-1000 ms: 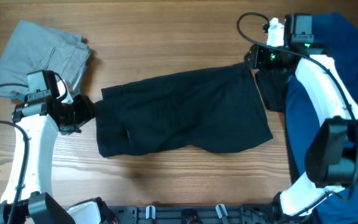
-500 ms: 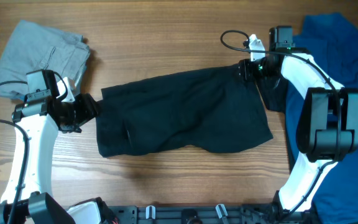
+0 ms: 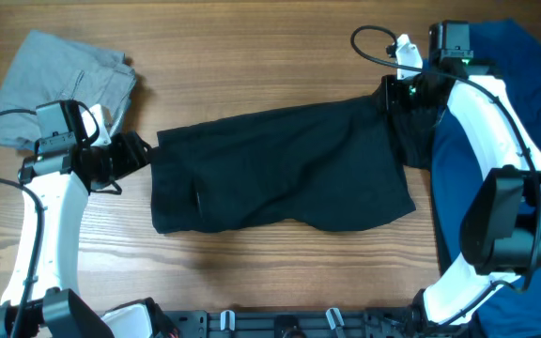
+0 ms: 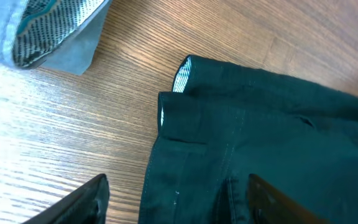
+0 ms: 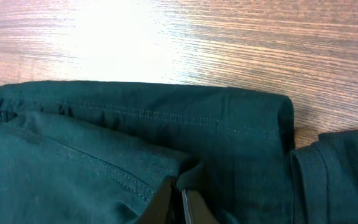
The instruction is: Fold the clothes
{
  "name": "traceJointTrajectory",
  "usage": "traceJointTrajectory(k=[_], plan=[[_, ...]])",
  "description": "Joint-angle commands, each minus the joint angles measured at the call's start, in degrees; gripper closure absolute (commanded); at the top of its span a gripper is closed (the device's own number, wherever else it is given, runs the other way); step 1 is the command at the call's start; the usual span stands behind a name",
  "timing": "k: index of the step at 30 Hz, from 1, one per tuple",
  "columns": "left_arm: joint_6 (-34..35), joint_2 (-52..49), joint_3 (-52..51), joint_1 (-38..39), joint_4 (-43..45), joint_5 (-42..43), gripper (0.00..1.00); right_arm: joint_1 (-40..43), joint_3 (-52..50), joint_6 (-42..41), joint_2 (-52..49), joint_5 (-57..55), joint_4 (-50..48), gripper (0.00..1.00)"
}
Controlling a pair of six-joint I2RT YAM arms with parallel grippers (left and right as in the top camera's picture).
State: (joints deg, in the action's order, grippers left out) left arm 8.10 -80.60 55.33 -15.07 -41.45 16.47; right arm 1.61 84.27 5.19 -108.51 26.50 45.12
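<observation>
Lighting's pretty even and bright overhead, soft shadows only. The right wrist view has a washed-out glare patch on the table [image 5: 123,31], and the black shorts [image 3: 280,169] swallow most detail.

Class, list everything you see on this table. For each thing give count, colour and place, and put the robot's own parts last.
black shorts: one, black, spread across mid-table
grey garment: one, grey, folded, far left corner
blue garment: one, blue, right edge
dark cloth: one, dark, between shorts and blue garment
table: one, brown wood, under everything
left gripper: one, black, open, at the shorts' left end
right gripper: one, black, pinched shut on the shorts' right end
</observation>
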Motion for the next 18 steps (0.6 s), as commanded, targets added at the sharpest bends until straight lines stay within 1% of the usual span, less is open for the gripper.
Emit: traceJointTrajectory(k=[1, 2, 4, 5, 7, 9, 10, 11, 13, 14, 16, 18], plan=[[-6.9, -5.0, 0.1, 0.3, 1.4, 5.2, 0.37, 0.3, 1.4, -0.7, 1.5, -1.4, 0.2, 0.96], [-7.3, -6.8, 0.1, 0.7, 2.1, 5.2, 0.38, 0.3, 1.4, -0.7, 1.5, -1.4, 0.2, 0.96], [-7.9, -12.0, 0.1, 2.0, 5.1, 5.4, 0.44, 0.3, 1.4, -0.7, 1.5, -1.4, 0.2, 0.96], [-7.9, -13.9, 0.1, 2.5, 6.9, 5.6, 0.44, 0.3, 1.4, -0.7, 1.5, -1.4, 0.2, 0.96], [-7.9, -16.7, 0.1, 3.3, 10.0, 5.7, 0.46, 0.3, 1.4, -0.7, 1.5, -1.4, 0.2, 0.96], [-7.9, -18.2, 0.1, 3.7, 11.1, 5.7, 0.50, 0.3, 1.4, -0.7, 1.5, -1.4, 0.2, 0.96], [-7.9, -18.7, 0.1, 3.8, 11.3, 5.6, 0.53, 0.3, 1.4, -0.7, 1.5, -1.5, 0.2, 0.96], [-7.9, -19.3, 0.1, 3.8, 11.3, 5.6, 0.60, 0.3, 1.4, -0.7, 1.5, -1.7, 0.2, 0.96], [-7.9, -19.5, 0.1, 3.8, 11.5, 5.6, 0.91, 0.3, 1.4, -0.9, 1.5, -2.9, 0.2, 0.96], [-7.6, -19.3, 0.2, 3.8, 11.5, 5.7, 0.96, 0.3, 1.4, -1.2, 1.5, -4.2, 0.2, 0.96], [-7.6, -18.4, 0.6, 3.7, 11.1, 7.4, 0.96, 0.3, 1.4, -6.7, 1.5, -9.7, 1.0, 0.96], [-7.6, -15.4, 1.0, 3.7, 11.5, 8.8, 0.96, 0.3, 1.4, -6.7, 1.5, -10.2, 1.3, 0.96]])
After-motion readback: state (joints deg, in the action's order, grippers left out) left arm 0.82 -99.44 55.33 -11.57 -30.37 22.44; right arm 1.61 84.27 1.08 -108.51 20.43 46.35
